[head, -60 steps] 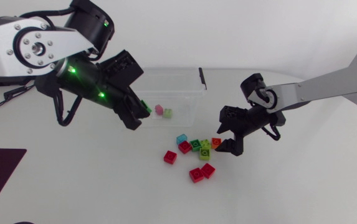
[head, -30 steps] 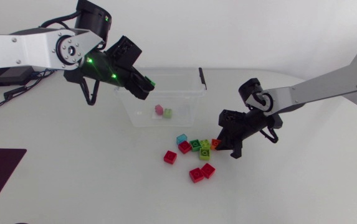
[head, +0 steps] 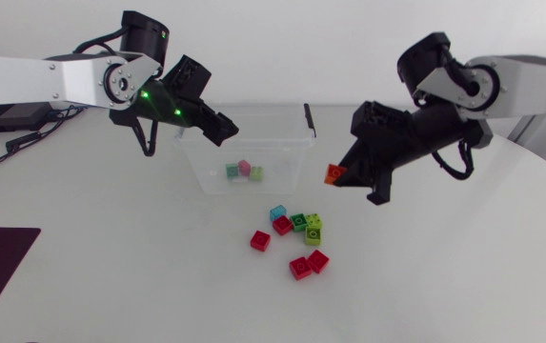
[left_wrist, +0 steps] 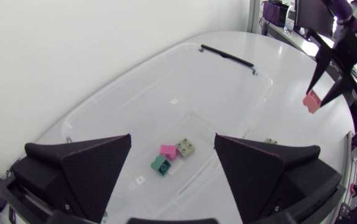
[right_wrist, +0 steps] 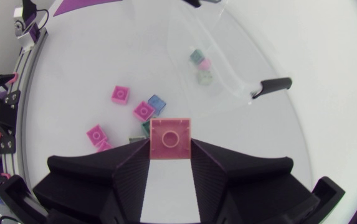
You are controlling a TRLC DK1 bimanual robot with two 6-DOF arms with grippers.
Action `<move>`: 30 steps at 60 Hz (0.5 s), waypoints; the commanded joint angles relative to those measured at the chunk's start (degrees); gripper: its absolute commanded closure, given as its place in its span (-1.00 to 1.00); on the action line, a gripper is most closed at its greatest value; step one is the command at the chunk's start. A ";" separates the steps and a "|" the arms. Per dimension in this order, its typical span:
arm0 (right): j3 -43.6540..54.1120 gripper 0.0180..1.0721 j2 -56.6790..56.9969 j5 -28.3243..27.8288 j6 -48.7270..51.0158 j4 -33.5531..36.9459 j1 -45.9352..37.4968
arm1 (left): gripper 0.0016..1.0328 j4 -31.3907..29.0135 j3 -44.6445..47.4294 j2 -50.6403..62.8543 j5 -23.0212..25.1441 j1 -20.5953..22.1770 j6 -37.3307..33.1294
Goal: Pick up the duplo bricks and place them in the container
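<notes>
Right gripper (head: 336, 177) clamps orange brick (head: 333, 172) (well off table (head: 444, 276)); container (head: 292, 140) lies just ahead, btw arms; left gripper (head: 225, 131) open above it.

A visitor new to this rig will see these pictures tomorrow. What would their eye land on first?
Probably the right gripper, raised above the table beside the clear container, its fingers shut on one orange-red brick. Next, the left gripper, open, hovers over the container, which holds three small bricks. A loose cluster of red, green and blue bricks lies on the table near the container.
</notes>
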State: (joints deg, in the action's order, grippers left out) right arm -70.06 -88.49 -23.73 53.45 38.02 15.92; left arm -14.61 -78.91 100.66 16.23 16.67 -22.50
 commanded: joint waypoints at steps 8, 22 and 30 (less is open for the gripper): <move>-11.41 0.64 -3.45 1.67 -6.43 1.35 3.68 | -0.91 -4.81 7.28 -9.52 1.88 -0.32 -2.37; -24.16 0.64 -12.59 2.54 -10.56 1.00 6.23 | -0.91 -11.32 12.56 -16.11 2.93 1.35 -5.10; -30.75 0.64 -18.48 2.98 -12.49 0.48 6.93 | -0.91 -12.20 16.86 -18.40 2.93 3.37 -6.77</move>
State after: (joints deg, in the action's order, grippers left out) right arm -97.27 -103.57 -21.15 43.00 38.76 22.24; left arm -26.02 -64.97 83.72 18.61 18.98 -27.24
